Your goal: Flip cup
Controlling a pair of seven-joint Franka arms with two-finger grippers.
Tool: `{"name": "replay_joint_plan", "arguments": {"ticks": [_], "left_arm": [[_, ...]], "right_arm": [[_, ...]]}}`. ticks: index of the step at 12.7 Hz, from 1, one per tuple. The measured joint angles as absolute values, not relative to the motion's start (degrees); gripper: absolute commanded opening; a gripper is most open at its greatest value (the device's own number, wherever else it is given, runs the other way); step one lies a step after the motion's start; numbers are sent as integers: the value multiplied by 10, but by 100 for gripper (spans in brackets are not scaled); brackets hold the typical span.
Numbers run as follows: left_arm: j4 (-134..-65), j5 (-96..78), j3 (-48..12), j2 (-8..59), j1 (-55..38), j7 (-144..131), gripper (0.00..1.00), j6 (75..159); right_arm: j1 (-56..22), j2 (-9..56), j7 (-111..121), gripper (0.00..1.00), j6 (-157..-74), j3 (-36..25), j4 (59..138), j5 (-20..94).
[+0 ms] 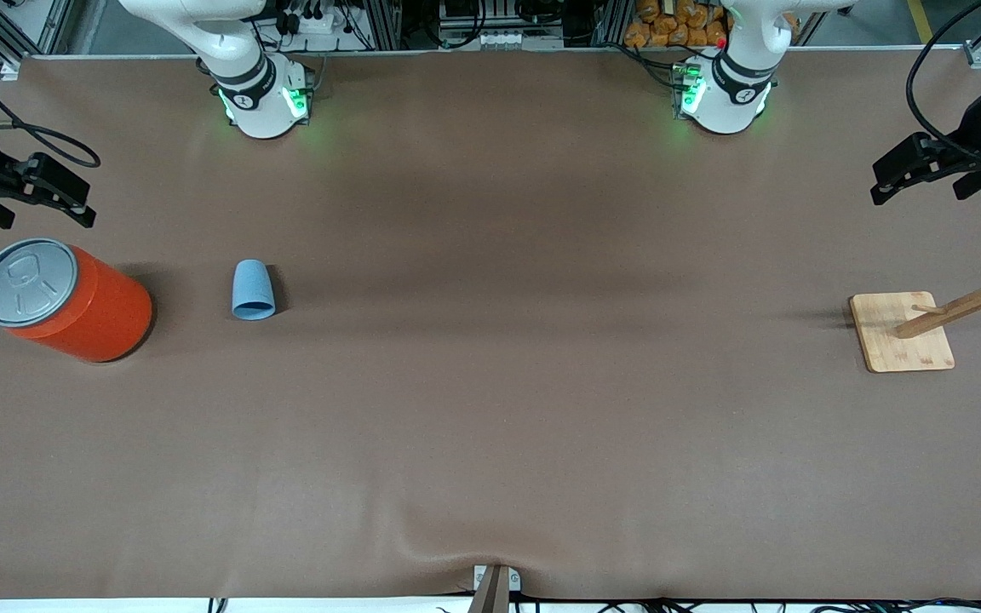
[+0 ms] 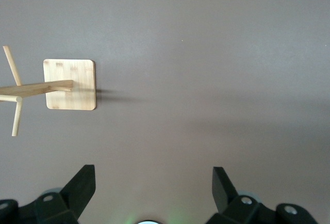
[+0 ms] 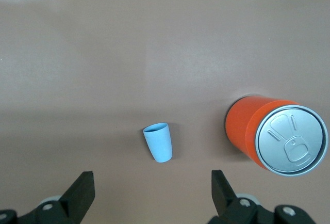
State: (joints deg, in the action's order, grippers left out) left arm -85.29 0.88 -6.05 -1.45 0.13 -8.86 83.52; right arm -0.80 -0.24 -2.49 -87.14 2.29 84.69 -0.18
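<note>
Waiting wide – your two grippers hold nothing.
You see the cup point(image 1: 253, 290) on its side beside the orange can point(image 1: 65, 300); right gripper point(image 1: 54, 195) and left gripper point(image 1: 925, 169) hang open at opposite table ends.

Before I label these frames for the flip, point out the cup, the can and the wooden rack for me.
cup point(image 1: 252, 289): front view, on its pale blue side wall.
can point(image 1: 103, 313): front view, on its orange side.
rack point(image 1: 891, 345): front view, on a bare part of its square base.

I work in a robotics lab; my white arm bases point(image 1: 265, 106) with green lights, aluminium framing point(image 1: 26, 34) and cable bundles point(image 1: 490, 25) edge a brown-covered table point(image 1: 490, 426).
</note>
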Motion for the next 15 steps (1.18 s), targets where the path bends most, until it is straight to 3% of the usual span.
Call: {"name": "replay_joint_plan", "arguments": {"ticks": [15], "left_arm": [[-854,9,-60,-13,3,-89,100,809]], "right_arm": [[-17,22,-24,100,-863,22,865,-2]]}}
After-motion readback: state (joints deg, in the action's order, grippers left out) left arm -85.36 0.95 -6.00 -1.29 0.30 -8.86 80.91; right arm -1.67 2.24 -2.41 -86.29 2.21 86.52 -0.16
